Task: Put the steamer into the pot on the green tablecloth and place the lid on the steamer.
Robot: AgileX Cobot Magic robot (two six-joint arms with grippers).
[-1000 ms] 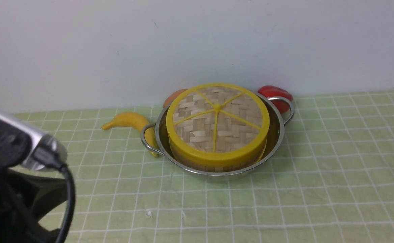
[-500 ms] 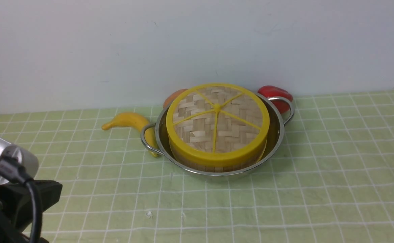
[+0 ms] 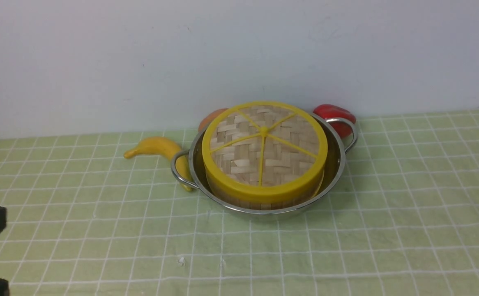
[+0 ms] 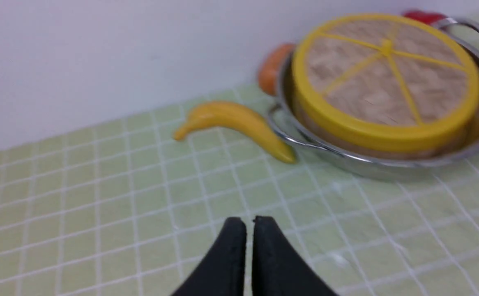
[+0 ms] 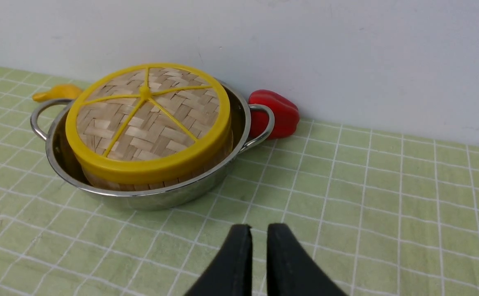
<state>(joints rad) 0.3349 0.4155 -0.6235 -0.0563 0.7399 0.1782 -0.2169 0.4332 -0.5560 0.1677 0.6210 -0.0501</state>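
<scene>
Steamer (image 3: pixel 260 197) is sitting inside the pot (image 3: pixel 334 164) on the green tablecloth (image 3: pixel 387 230), the lid (image 3: pixel 264 150) lying flat and centred on its rim. Both steps of the task are looking complete, so the next move is likely calling only for the arms to stand clear without nudging the pot. A banana (image 3: pixel 157 148) is lying at the pot's 9 o'clock, touching its handle; a red pepper (image 3: pixel 335 114) is resting at its 2 o'clock. Left gripper (image 4: pixel 249 230) is hovering empty, fingers nearly together, well above the cloth. Right gripper (image 5: pixel 259 236) is likewise holding nothing, its fingers a narrow slit apart.
</scene>
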